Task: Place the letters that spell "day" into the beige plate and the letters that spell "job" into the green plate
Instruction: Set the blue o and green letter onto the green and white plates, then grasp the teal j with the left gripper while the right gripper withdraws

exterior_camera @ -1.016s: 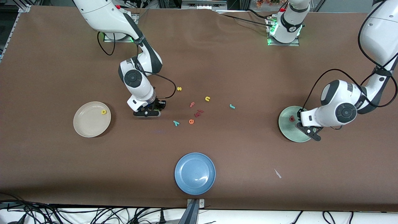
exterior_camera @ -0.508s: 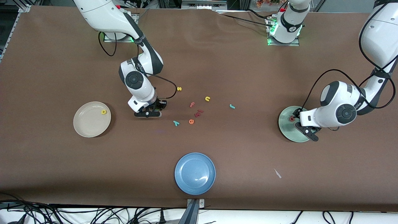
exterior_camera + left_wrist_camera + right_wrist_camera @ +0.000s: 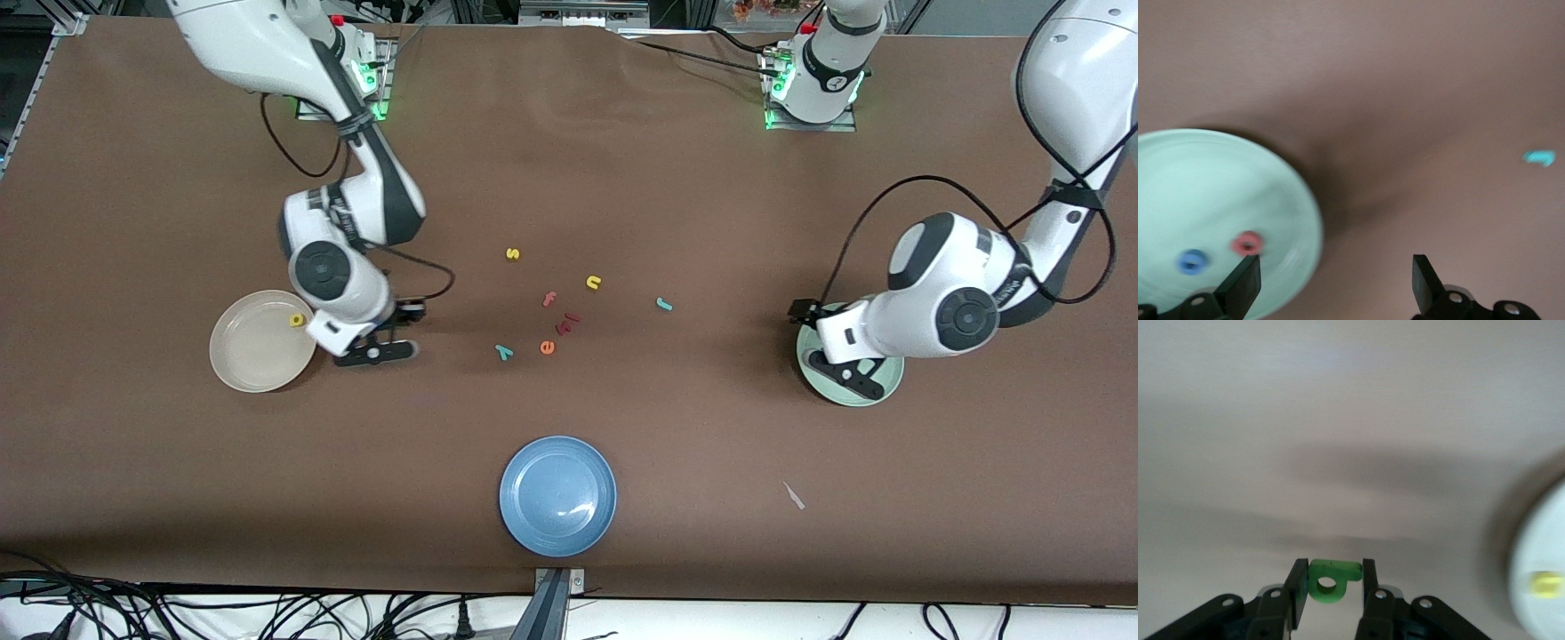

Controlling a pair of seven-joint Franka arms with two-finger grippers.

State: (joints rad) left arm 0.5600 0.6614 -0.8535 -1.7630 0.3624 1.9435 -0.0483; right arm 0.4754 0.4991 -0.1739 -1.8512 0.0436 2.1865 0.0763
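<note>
Front view: right pincer point(image 3: 378, 348) hangs beside the beige plate point(image 3: 249, 360), where the yellow d point(image 3: 297, 319) lies.

Left wrist view: left pincer point(image 3: 1335, 287) gapes empty over the green plate point(image 3: 1178, 180); o point(image 3: 1192, 261) and b point(image 3: 1247, 243) are delivered.

Right wrist view: right pincer clamps the green a point(image 3: 1329, 581). I'd say carry it over the beige plate, then release.

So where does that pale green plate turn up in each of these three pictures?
Front view: the green plate lies at the left arm's end of the table, mostly covered by the left gripper.
Left wrist view: the plate holds a blue o and a red b.
Right wrist view: not in it.
Shared landmark: the teal j on the table.
</note>
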